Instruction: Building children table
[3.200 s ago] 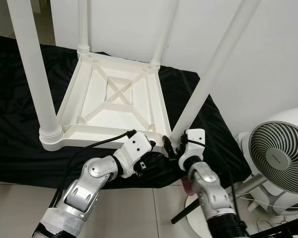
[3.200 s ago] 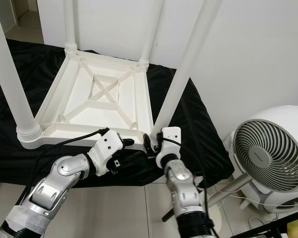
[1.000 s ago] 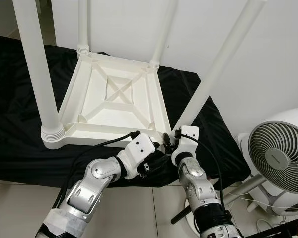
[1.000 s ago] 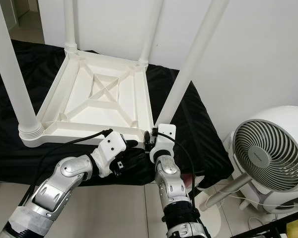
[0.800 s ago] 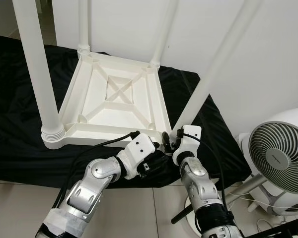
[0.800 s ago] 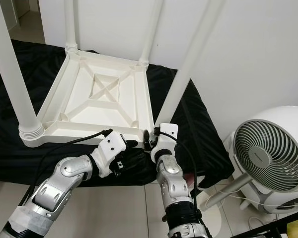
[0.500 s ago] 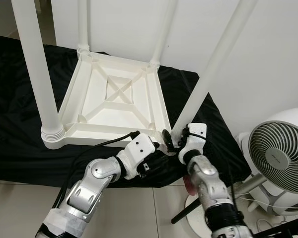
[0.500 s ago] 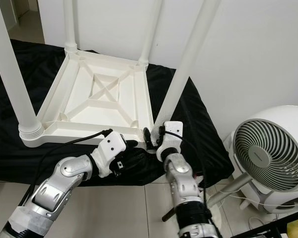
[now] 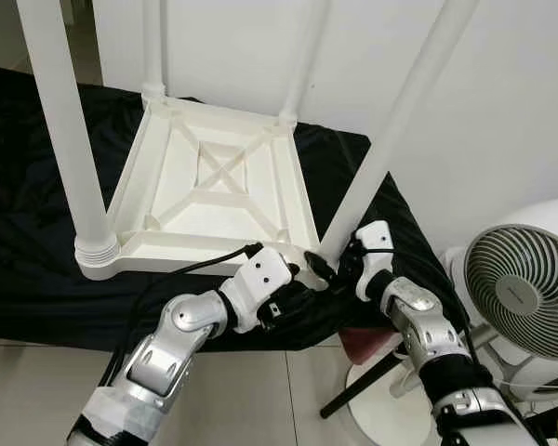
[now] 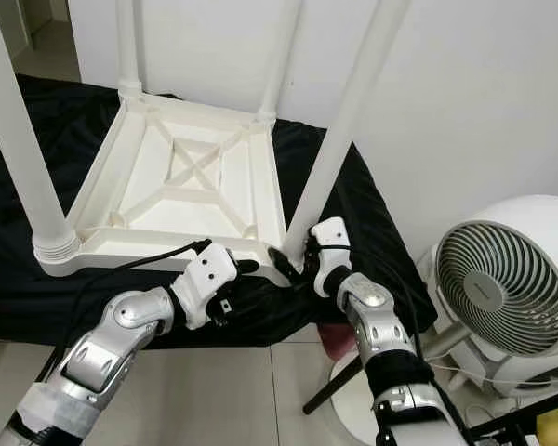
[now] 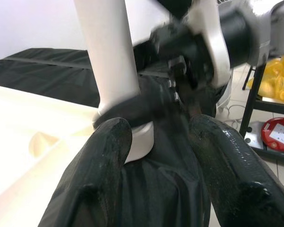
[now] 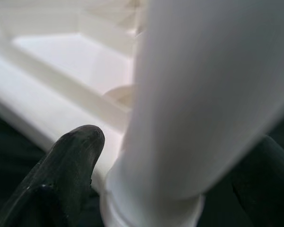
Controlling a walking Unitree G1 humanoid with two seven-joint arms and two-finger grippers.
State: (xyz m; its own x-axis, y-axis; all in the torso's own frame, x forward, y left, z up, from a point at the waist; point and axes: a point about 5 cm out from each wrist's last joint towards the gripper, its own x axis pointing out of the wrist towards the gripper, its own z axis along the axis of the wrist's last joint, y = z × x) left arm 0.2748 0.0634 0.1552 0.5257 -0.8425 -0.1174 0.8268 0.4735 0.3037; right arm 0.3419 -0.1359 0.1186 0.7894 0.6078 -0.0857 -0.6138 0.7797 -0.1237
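Note:
The white children's table (image 9: 214,200) lies upside down on a black cloth, its legs pointing up. The near right leg (image 9: 391,139) leans to the right from its corner socket (image 9: 312,255). My right gripper (image 9: 333,269) is open around that leg's base, one finger (image 12: 71,156) on each side of the leg (image 12: 203,94). My left gripper (image 9: 293,295) is open and hovers above the cloth just in front of the same corner. Between and beyond its fingers (image 11: 104,156) stands the socket (image 11: 132,127).
The thick near left leg (image 9: 70,139) stands in its socket at the front left corner. The black cloth (image 9: 28,186) covers a low platform beside a white wall. A white fan (image 9: 525,297) stands on the floor to the right, with a dark red stool (image 9: 367,344) under my right arm.
My right forearm has swung out to the right, with the gripper turning around the leg's base. The left arm has barely moved.

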